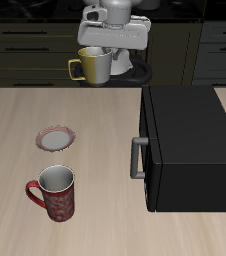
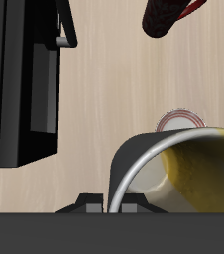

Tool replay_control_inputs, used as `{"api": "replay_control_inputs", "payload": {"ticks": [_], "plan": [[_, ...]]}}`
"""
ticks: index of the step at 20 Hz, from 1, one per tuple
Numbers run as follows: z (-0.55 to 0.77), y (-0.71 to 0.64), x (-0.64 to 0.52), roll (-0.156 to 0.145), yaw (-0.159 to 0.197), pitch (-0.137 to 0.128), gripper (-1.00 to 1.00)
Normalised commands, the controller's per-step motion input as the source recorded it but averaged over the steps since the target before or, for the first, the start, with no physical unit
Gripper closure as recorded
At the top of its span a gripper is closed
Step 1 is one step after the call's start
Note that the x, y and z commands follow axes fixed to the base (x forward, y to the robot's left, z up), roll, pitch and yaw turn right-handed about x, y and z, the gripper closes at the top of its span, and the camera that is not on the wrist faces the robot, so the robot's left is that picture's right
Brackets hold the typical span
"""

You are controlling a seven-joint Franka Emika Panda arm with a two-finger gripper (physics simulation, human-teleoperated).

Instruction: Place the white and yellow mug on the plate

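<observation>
A pale wood-grain table fills most of the exterior frame. Across the top of the frame runs a row of dark cabinets with drawer fronts. Light is soft and even, with faint shadows.

Mug aloft in the gripper, plate and the rest down on the table

The white and yellow mug hangs directly under the gripper, raised off the table near its back; the plate lies on the table below and forward of the gripper; the second mug stands farther forward still, beyond the plate; the microwave sits off to the gripper's side.
</observation>
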Motion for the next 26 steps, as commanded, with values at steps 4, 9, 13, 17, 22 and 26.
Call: {"api": "replay_control_inputs", "payload": {"ticks": [4,9,13,17,22,26], "plan": [[-0.04,-0.34,-0.06,-0.059,-0.005,-0.012,1.0],[0.04,-0.44,0.02,-0.042,-0.027,0.013,1.0],[-0.02,-0.28,0.13,0.017,-0.002,0.035,1.0],[0.02,-0.39,0.06,-0.055,-0.012,-0.013,1.0],[-0.05,-0.14,0.07,0.041,0.042,0.014,1.0],[0.01,-0.04,0.07,0.102,0.021,0.008,1.0]]}}
